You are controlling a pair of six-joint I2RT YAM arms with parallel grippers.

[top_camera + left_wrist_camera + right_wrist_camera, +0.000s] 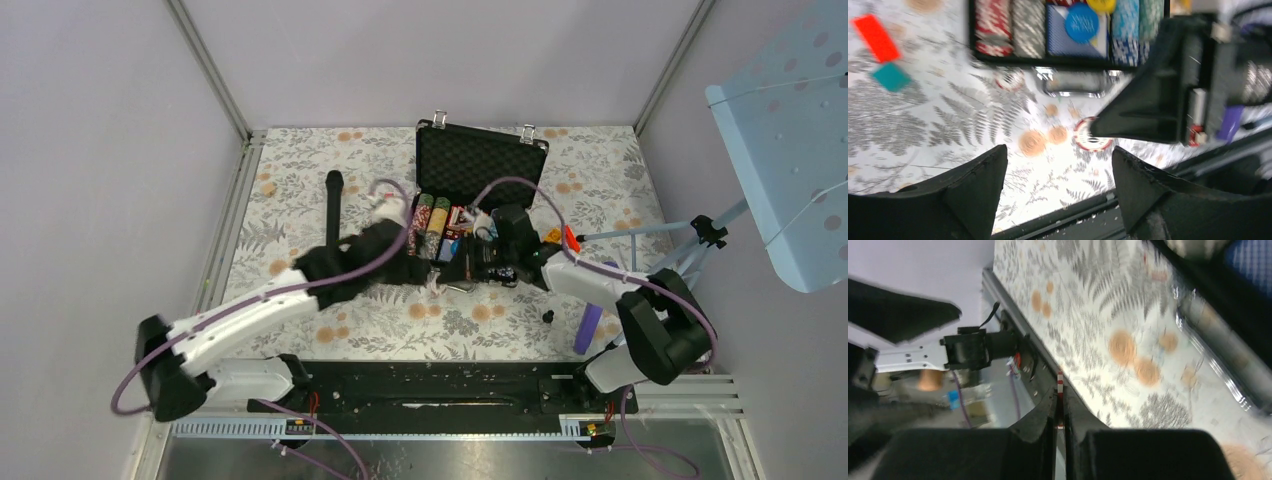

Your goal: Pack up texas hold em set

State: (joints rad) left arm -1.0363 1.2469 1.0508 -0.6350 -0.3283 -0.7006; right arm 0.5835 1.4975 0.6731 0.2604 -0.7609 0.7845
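The black briefcase (pixel 480 160) lies open at the back middle, its foam lid raised. Rows of striped poker chips (pixel 1010 25), a blue card deck (pixel 1060 42), a blue button (pixel 1081 22) and a yellow button (pixel 1101 5) fill its tray. The silver handle (pixel 1075 84) faces me. My left gripper (pixel 1058 150) hangs open over the floral cloth in front of the case, with nothing between its fingers. My right gripper (pixel 1060 402) is shut on a red-and-white chip (pixel 1060 385), held edge-on just off the handle. Another chip (pixel 1009 79) lies loose beside the handle.
A black microphone (pixel 333 205) lies left of the case. A red block (pixel 876 37) and a teal block (pixel 891 76) sit on the cloth. A purple object (pixel 588 328) stands near the right arm's base. A pale blue dotted ironing board on folding legs stands at the right.
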